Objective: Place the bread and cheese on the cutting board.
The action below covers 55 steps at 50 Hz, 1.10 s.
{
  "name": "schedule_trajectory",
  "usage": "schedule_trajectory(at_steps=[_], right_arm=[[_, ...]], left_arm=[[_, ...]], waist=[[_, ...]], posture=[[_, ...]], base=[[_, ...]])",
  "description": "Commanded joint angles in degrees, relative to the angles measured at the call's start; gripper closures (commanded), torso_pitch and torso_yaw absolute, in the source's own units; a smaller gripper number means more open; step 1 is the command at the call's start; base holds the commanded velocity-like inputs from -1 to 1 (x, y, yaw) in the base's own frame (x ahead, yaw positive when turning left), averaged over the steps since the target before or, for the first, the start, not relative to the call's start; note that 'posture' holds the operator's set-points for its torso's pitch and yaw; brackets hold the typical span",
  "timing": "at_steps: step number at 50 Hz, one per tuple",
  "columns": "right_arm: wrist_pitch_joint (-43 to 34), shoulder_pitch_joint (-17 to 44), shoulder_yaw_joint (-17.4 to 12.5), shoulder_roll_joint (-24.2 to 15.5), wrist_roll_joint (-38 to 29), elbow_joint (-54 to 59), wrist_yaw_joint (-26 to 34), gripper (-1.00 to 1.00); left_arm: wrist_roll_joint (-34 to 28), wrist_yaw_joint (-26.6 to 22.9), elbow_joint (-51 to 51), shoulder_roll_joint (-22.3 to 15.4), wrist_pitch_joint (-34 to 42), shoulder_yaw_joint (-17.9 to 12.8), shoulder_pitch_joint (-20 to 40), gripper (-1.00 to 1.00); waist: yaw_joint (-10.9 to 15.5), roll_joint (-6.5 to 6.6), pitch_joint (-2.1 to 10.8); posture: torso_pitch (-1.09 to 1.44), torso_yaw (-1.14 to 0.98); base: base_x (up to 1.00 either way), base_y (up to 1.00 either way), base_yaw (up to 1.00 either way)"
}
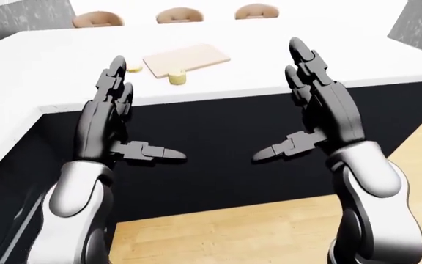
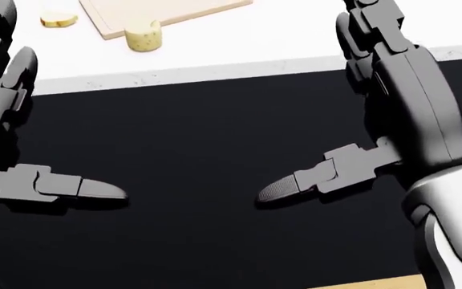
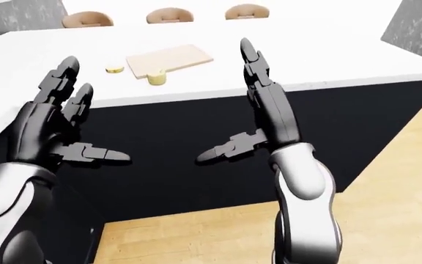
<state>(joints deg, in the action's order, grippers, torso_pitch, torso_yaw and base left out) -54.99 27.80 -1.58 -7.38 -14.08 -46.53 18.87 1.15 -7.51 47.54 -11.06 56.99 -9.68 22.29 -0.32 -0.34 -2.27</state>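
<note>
A pale wooden cutting board (image 1: 187, 59) lies on the white counter (image 1: 328, 60), left of centre. A yellow cheese chunk (image 2: 144, 37) sits on the counter touching the board's near edge. A small flat bread slice (image 3: 114, 70) lies on the counter left of the board, apart from it. My left hand (image 1: 149, 108) is open and empty, raised before the counter's black face below the bread. My right hand (image 1: 275, 100) is open and empty, raised to the right of the board. Both hands are short of the counter top.
The counter's black face (image 1: 218, 137) fills the middle of the views, with its white edge above. Three tan chair backs (image 1: 179, 15) stand beyond the counter at the top. Wood floor (image 1: 233, 231) lies below. The counter runs on to the left (image 1: 20, 99).
</note>
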Motion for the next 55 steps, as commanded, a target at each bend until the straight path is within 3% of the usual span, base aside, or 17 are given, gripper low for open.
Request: schedule_trajectory(at_steps=[1,3,5,15,18,19,21,26,29,31,33,44,45,47,50,53,55], right_arm=[[1.8,1.3,0.3,0.0,0.2,-1.7,0.1,-1.00],[1.8,1.2,0.5,0.0,0.2,-2.3,0.2,-1.00],[2.1,1.3,0.5,0.0,0.1,-2.3,0.2,-1.00],[1.7,2.2,0.9,-0.1,-0.4,-2.2,0.7,-1.00],[1.6,2.4,1.0,0.0,-0.5,-2.3,0.9,-1.00],[1.6,2.5,0.9,0.0,-0.6,-2.2,0.9,-1.00],[1.7,2.6,0.8,0.0,-0.6,-2.0,1.0,-1.00],[2.8,1.8,0.8,0.1,-0.6,-1.7,1.1,-1.00],[2.8,1.6,0.9,0.2,-0.7,-1.9,1.2,-1.00],[2.9,1.4,1.0,0.3,-0.7,-2.0,1.2,-1.00],[3.2,1.2,1.0,0.4,-0.8,-2.0,1.2,-1.00],[3.8,0.4,1.1,0.7,-0.9,-2.2,1.4,-1.00],[3.9,0.4,1.0,0.7,-0.9,-2.1,1.4,-1.00],[3.9,0.3,0.9,0.7,-0.8,-2.1,1.5,-1.00],[3.7,0.4,0.7,0.8,-0.5,-2.0,1.5,-1.00],[3.7,0.3,0.8,0.8,-0.4,-2.2,1.4,-1.00],[3.8,0.2,0.9,0.7,-0.4,-2.2,1.4,-1.00]], left_arm=[[-0.4,0.5,1.6,-0.5,-1.5,-0.8,1.3,-1.00],[-0.3,0.5,1.6,-0.5,-1.4,-0.8,1.3,-1.00],[-0.3,0.6,1.6,-0.4,-1.5,-0.7,1.2,-1.00],[-0.3,0.6,1.6,-0.5,-1.2,-0.5,1.7,-1.00],[-0.3,0.5,1.8,-0.6,-0.8,-0.6,1.9,-1.00],[-0.3,0.5,1.7,-0.6,-0.9,-0.5,1.9,-1.00],[-0.3,0.5,1.6,-0.7,-0.8,-0.4,2.2,-1.00],[-0.5,0.5,1.6,-0.6,-1.0,-0.2,1.9,-1.00],[-0.6,0.5,1.6,-0.5,-1.2,-0.2,1.7,-1.00],[-0.6,0.4,1.6,-0.4,-1.3,-0.2,1.6,-1.00],[-0.7,0.4,1.5,-0.3,-1.7,-0.1,1.3,-1.00],[-1.0,0.4,1.5,0.0,-2.1,0.2,0.8,-1.00],[-1.1,0.4,1.5,0.0,-2.0,0.2,0.9,-1.00],[-1.2,0.4,1.5,0.0,-2.2,0.4,0.8,-1.00],[-1.3,0.2,1.5,0.1,-2.3,0.3,0.6,-1.00],[-1.4,0.1,1.4,0.2,-2.5,0.3,0.5,-1.00],[-1.5,0.1,1.4,0.2,-2.5,0.3,0.5,-1.00]], waist=[[0.1,0.03,0.49],[-0.2,1.93,0.39],[-0.5,5.79,1.36],[0.2,0.65,1.18],[0.4,-3.56,1.94],[-0.1,-0.98,1.44],[0.0,-1.93,1.58],[0.2,0.01,0.95],[-0.1,3.02,0.89],[-0.5,5.76,2.28],[-0.2,4.84,1.04],[0.4,-2.58,1.87],[-0.2,-1.40,1.31],[0.1,-2.07,1.40],[0.3,-0.97,1.51],[0.2,0.97,0.67],[-0.2,3.68,1.02]], posture=[[0.00,0.00],[0.00,0.00],[0.00,0.00],[0.00,0.00],[0.00,0.00],[0.00,0.00],[0.00,0.00],[0.00,0.00],[0.00,0.00],[0.00,0.00],[0.00,0.00],[0.00,0.00],[0.00,0.00],[0.00,0.00],[0.00,0.00],[0.00,0.00],[0.00,0.00]], base=[[0.12,0.12,0.00],[0.12,0.12,0.00],[0.09,0.13,0.00],[0.01,0.14,0.00],[0.01,0.14,0.00],[0.02,0.13,0.00],[0.01,0.14,0.00],[0.01,0.14,0.00],[0.01,0.14,0.00],[0.00,0.14,0.00],[0.01,0.13,0.00],[0.01,0.14,0.00],[0.01,0.14,0.00],[0.01,0.14,0.00],[0.01,0.13,0.00],[0.02,0.12,0.00],[0.02,0.11,0.00]])
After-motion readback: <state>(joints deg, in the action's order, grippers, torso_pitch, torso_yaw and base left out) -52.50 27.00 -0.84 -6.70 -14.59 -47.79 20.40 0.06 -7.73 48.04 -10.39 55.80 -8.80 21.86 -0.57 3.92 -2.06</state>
